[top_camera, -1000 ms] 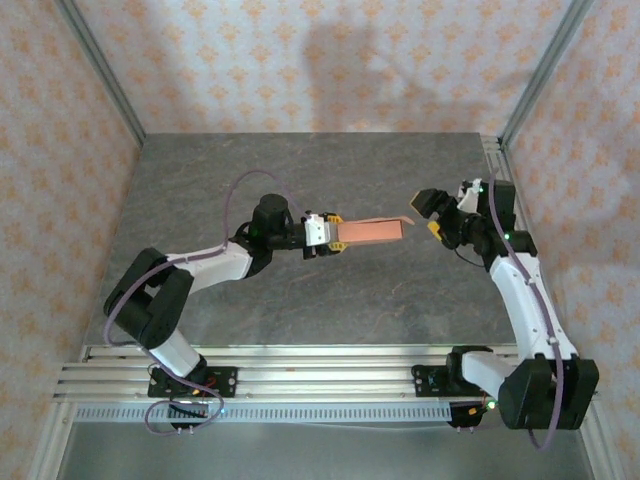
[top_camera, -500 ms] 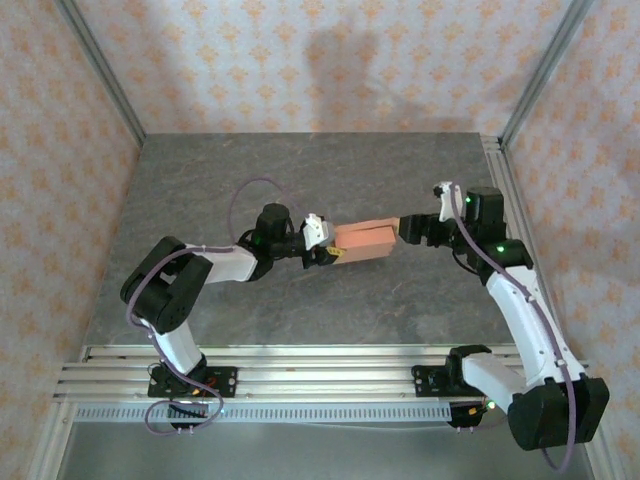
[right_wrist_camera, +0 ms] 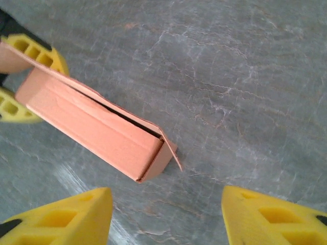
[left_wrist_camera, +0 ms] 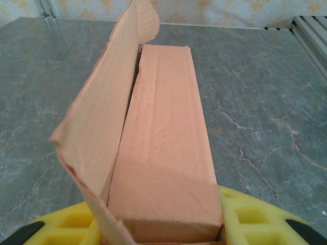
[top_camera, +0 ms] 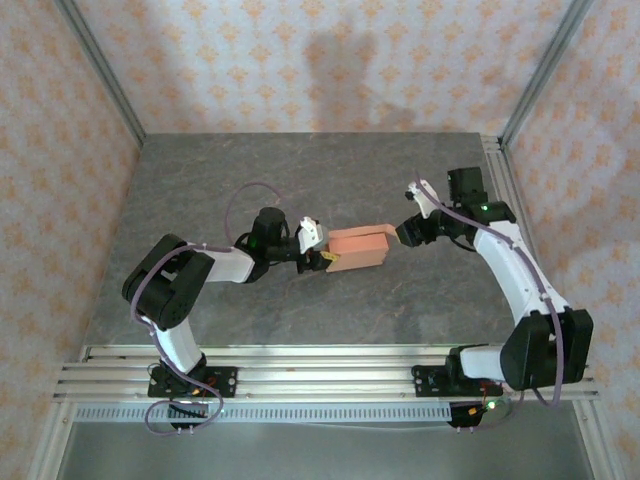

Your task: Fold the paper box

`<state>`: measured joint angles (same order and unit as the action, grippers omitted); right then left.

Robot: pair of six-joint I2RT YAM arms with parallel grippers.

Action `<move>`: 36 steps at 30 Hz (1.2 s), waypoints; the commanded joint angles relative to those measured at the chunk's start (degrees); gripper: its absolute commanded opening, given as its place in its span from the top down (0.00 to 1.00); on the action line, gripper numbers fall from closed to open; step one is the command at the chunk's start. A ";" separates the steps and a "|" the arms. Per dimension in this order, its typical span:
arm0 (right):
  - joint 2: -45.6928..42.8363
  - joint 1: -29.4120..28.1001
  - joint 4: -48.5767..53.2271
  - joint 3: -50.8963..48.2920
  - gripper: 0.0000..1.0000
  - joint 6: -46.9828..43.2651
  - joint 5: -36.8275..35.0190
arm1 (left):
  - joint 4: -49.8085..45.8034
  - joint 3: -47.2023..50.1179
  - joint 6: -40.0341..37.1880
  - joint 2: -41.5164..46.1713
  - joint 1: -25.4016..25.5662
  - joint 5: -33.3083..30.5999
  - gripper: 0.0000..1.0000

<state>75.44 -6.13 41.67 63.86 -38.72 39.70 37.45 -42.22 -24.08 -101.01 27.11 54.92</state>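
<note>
The right pincer [top_camera: 400, 236] has swung in beside the paper box [top_camera: 357, 246].

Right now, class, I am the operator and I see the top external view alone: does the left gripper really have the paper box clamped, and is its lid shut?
Observer: Yes, the left wrist view has the left gripper pinching the paper box at its near end.
Operator: And the lid?
Observer: Not shut: the long flap stands up along one side.
Operator: The right gripper?
Observer: The right gripper is open, its fingers short of the box's end, not touching.
</note>
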 commanded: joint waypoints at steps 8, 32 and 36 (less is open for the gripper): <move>9.57 -1.89 6.42 7.91 0.54 -12.48 2.67 | -3.32 -1.80 -2.28 1.26 -1.07 2.65 0.62; 19.22 -3.80 15.46 15.60 0.96 -15.58 3.50 | -6.96 -3.40 -3.43 1.16 -1.10 3.18 0.62; 18.86 -4.32 14.66 15.50 1.00 -14.04 2.35 | -6.88 -3.66 -2.87 0.97 -1.01 3.03 0.62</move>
<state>94.02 -9.61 54.68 77.97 -53.17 42.17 31.44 -44.23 -27.03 -101.01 26.28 56.88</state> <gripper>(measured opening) 0.050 0.411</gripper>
